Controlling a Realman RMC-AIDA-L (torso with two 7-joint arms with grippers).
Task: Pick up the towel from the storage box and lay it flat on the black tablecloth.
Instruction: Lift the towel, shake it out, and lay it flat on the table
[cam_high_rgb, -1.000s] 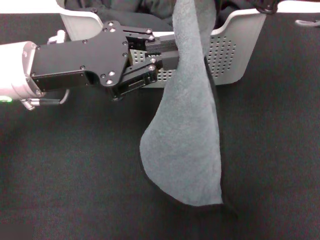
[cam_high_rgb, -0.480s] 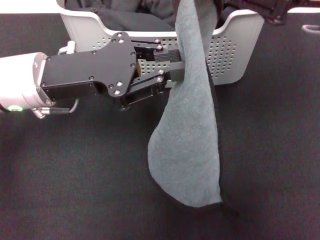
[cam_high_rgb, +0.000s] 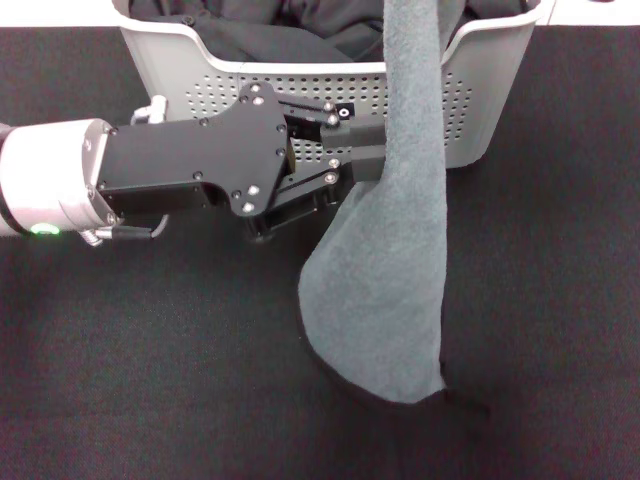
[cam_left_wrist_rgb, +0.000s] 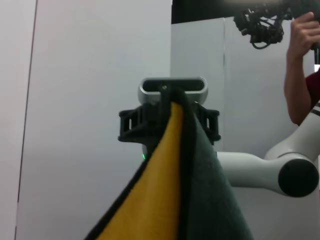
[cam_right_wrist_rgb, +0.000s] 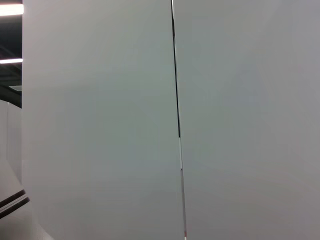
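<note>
So in the head view the left gripper comes in from the left, fingers closing on the edge of the towel, right in front of the storage box. The towel runs up out of the top of the picture above the claw and hangs down below it, widening into a rounded flap whose black-hemmed lower edge reaches the black tablecloth well below the claw. The box sits just behind the claw, its perforated front wall partly covered by the gripper body, and black garments are piled inside it. The tablecloth spreads out on all sides of the claw and the box. The right gripper isn't anywhere in this view

Left wrist view: the towel rises in a narrow fold from close to the camera, grey-teal on one face, yellow on the other, black hem between. Its upper end meets the right gripper. A white robot arm shows beyond it, and a person's arm holding a camera rig at the far edge

Right wrist view: just plain white wall panels with a thin seam, no claw or towel showing
</note>
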